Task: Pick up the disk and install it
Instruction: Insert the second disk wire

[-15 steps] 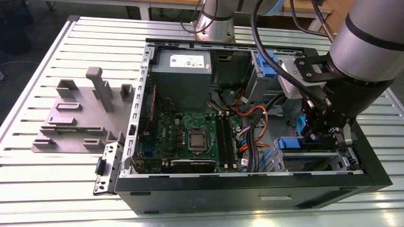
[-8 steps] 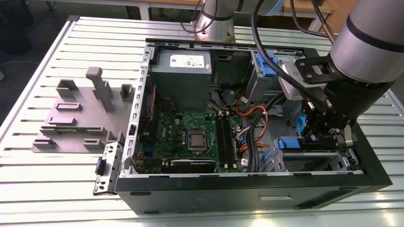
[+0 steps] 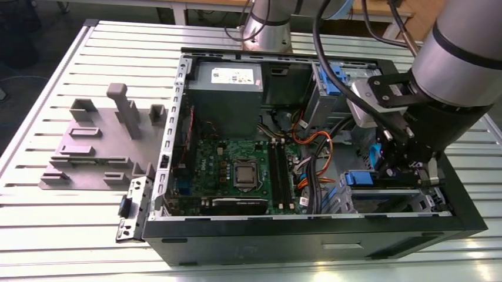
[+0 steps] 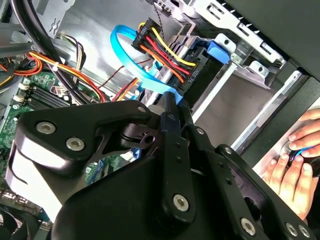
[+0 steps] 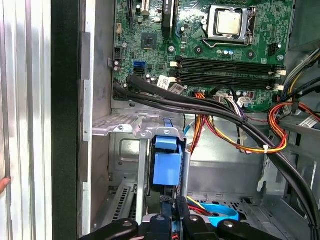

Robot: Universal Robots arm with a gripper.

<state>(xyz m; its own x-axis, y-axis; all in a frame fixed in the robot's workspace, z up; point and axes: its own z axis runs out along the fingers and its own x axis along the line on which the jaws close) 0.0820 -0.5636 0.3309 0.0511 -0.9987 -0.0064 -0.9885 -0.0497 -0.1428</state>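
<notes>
My gripper (image 3: 396, 169) reaches down inside the open computer case (image 3: 314, 232), at its front corner on the exterior view's right. Its fingers are shut on a thin blue edge, the disk's carrier (image 4: 171, 96). The disk (image 3: 374, 157) stands on edge under the wrist, largely hidden by the gripper. It hangs just above the silver drive cage (image 3: 388, 201), close to the cage's blue latch (image 3: 357, 178). In the first wrist view the gripper (image 5: 175, 214) points at that latch (image 5: 167, 162) and the cage (image 5: 122, 127).
A black connector with coloured wires (image 4: 162, 47) and a blue flat cable (image 4: 127, 52) hang just beyond the fingertips. Thick black cables (image 5: 210, 112) cross above the cage. The motherboard (image 3: 239, 170) fills the case's middle. A person's hand (image 4: 292, 167) rests outside the case. A grey fixture (image 3: 98, 141) sits on the table.
</notes>
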